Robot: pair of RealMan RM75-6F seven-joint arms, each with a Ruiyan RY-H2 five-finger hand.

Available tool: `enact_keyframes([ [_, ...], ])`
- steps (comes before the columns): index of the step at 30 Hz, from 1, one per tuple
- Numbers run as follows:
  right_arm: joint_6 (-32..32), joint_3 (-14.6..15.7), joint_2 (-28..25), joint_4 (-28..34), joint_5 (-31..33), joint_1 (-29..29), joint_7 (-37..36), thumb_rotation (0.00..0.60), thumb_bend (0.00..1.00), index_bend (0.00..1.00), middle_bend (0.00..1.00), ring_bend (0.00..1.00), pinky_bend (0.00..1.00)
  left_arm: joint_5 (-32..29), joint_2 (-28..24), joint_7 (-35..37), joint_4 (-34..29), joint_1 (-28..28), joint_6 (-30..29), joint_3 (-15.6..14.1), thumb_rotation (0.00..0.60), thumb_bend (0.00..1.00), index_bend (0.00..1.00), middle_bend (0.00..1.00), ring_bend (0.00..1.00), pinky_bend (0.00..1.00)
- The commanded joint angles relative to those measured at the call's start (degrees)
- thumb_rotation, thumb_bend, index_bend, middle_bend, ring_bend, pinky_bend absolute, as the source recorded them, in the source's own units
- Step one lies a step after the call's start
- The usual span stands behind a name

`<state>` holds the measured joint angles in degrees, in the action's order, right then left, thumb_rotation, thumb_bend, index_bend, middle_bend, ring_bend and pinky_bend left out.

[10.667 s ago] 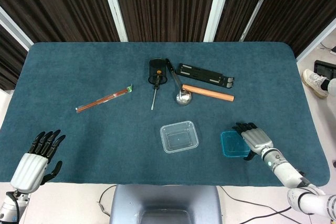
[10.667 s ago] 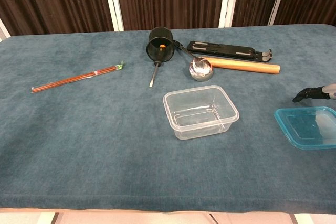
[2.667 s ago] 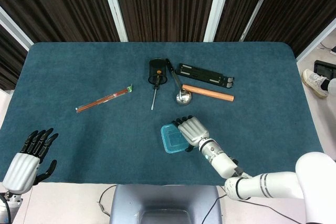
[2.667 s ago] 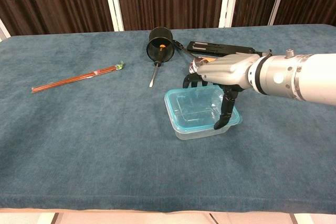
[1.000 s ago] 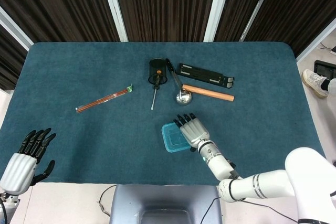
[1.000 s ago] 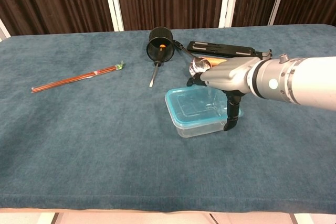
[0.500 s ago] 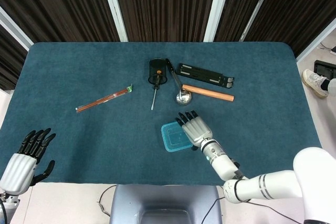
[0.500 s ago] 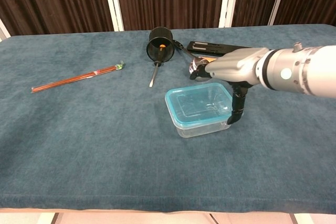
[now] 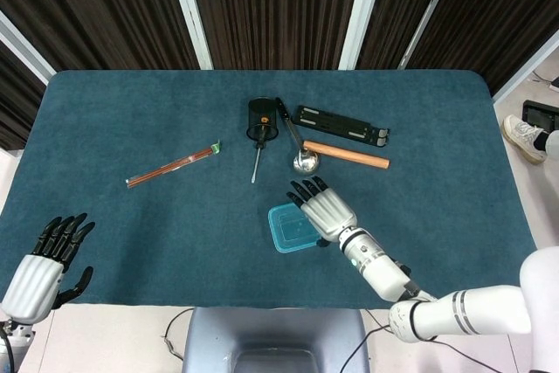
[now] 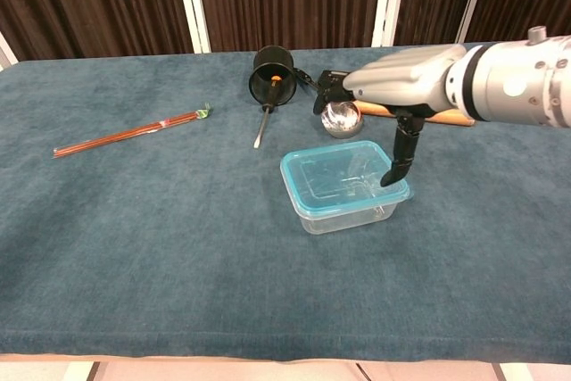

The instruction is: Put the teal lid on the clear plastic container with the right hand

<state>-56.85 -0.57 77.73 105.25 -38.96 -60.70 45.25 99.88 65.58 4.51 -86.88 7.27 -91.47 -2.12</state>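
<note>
The teal lid [image 10: 343, 177] sits on the clear plastic container [image 10: 348, 211] near the middle of the surface [image 10: 161, 238], and the right hand [image 10: 401, 78] hovers over it, fingers spread, holding nothing.

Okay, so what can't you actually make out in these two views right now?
- Head view: right hand covers the teal lid's right edge, so its seating there is hidden.
- Chest view: whether the thumb touches the lid is unclear.
- Chest view: left hand is out of frame.
- Both views: contents of the black cup are too small.
</note>
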Motion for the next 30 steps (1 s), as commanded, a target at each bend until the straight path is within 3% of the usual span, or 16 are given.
enact_keyframes([
  [1,-1.1,-0.3,2.2,-1.8,1.0,-1.5,3.3,0.600,0.21,0.33,0.05,0.02,0.13,-0.1,-0.1,0.2,0.0,0.0,0.0,0.0,0.600,0.44,0.00,0.00,0.00,0.02],
  [5,-2.0,-0.4,4.7,-3.1,2.4,-2.4,5.9,0.600,0.21,0.38,0.05,0.02,0.13,0.0,-0.1,0.5,0.2,-0.1,-0.3,0.0,0.600,0.44,0.00,0.00,0.00,0.02],
  [14,-3.2,-1.0,8.2,-4.5,5.2,-3.9,9.3,0.600,0.21,0.37,0.05,0.02,0.13,0.0,-0.2,0.9,0.4,-0.1,-0.3,-0.1,0.600,0.44,0.00,0.00,0.00,0.02],
  [30,-2.3,-1.1,9.0,-5.4,6.1,-4.8,10.0,0.600,0.21,0.43,0.05,0.02,0.13,-0.3,-0.2,1.1,0.5,-0.1,-0.3,0.1,0.600,0.44,0.00,0.00,0.00,0.02],
])
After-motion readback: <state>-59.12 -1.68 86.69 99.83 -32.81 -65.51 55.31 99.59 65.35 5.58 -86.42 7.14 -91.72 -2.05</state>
